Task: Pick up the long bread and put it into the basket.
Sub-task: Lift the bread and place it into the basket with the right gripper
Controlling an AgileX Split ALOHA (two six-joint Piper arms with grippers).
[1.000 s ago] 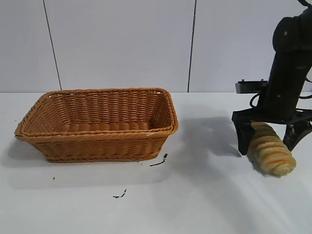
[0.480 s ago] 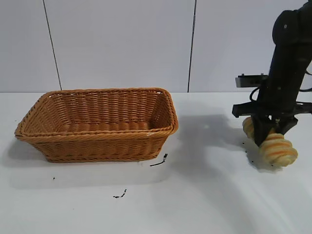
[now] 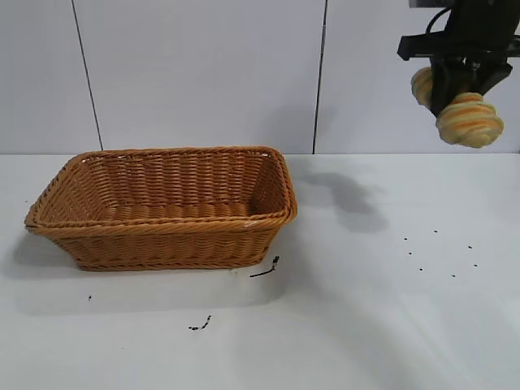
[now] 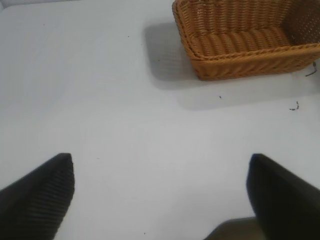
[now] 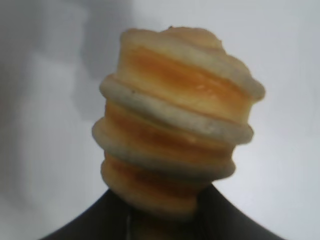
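The long bread (image 3: 465,115), a ridged loaf with tan, cream and orange-brown stripes, hangs high above the table at the far right. My right gripper (image 3: 457,85) is shut on it. In the right wrist view the long bread (image 5: 175,125) fills the middle and the dark fingers clamp its near end. The basket (image 3: 166,207), orange-brown woven wicker, sits on the table at the left, apart from the bread. My left gripper (image 4: 160,195) is open over bare table, with the basket (image 4: 245,37) beyond it.
The white table (image 3: 366,325) carries small dark specks (image 3: 443,252) at the right where the bread lay. A short dark scrap (image 3: 266,268) lies by the basket's front right corner and another (image 3: 201,324) in front of it. A pale panelled wall stands behind.
My right gripper closed on the long bread and lifted it from the table at the right to high above it. The basket has not moved.
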